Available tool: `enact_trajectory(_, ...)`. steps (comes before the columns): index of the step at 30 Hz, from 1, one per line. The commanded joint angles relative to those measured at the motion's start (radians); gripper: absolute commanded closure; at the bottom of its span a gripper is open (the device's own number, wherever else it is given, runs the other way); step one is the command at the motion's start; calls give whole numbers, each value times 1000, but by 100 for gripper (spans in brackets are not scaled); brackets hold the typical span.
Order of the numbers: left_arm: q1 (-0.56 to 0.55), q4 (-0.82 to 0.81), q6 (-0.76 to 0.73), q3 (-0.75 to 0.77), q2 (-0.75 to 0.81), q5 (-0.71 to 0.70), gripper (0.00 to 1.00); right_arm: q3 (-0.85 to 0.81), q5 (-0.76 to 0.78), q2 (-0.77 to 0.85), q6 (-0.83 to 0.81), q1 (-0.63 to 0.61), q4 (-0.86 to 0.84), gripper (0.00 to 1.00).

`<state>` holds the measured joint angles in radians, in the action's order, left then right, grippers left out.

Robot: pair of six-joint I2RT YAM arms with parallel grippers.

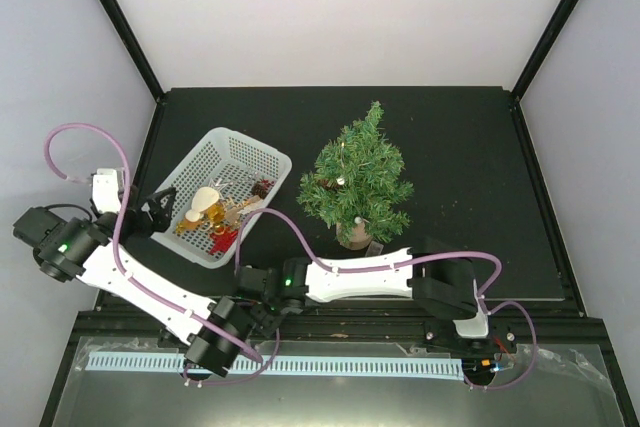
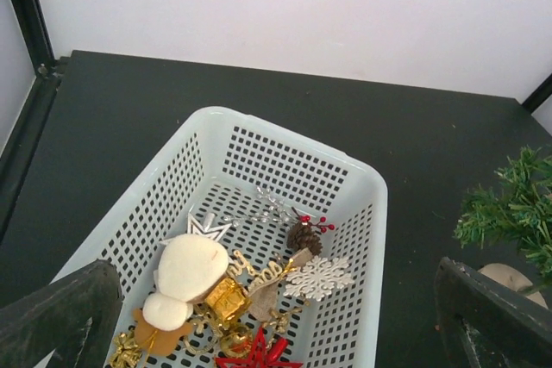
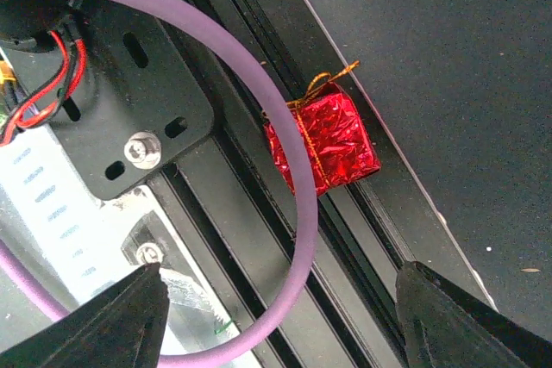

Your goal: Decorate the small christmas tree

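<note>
Tree: the small christmas tree (image 1: 357,175) is standing upright on its wooden base (image 1: 354,235), long axis vertical, tip showing toward 12 o'clock in my top view, at 3 o'clock of the white basket (image 1: 250,144).
Left jaws: the left gripper (image 2: 276,308) is hovering spread wide high up at the basket's left edge, gripping nothing.
Right jaws: the right gripper (image 3: 289,316) is gaping, empty; I am seeing a red foil gift (image 3: 332,140) lying untouched at its 12 o'clock.
</note>
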<state>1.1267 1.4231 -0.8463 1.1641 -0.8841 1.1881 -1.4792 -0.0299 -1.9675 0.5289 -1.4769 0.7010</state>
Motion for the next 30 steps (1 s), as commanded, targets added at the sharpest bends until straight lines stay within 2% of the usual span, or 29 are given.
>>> enact_trajectory(1,24,-91,108,-16,12,30,1,-15,52,2,4,1,-32,27)
enact_trajectory(4,97,-102,149,-26,-12,71,1,24,104,26,44,13,-54,28)
enact_trajectory(6,147,-63,125,-20,-54,118,1,48,133,40,73,24,-68,28)
enact_trajectory(8,206,14,69,-12,-107,171,1,59,166,45,93,31,-74,28)
enact_trajectory(10,235,124,-62,0,-163,231,2,59,172,41,100,35,-77,28)
enact_trajectory(13,237,131,-118,10,-176,230,2,47,162,17,95,35,-73,29)
enact_trajectory(19,231,128,-207,40,-75,200,2,38,208,-23,98,49,-66,31)
enact_trajectory(30,219,130,-162,119,-118,224,1,5,181,-108,64,61,-38,35)
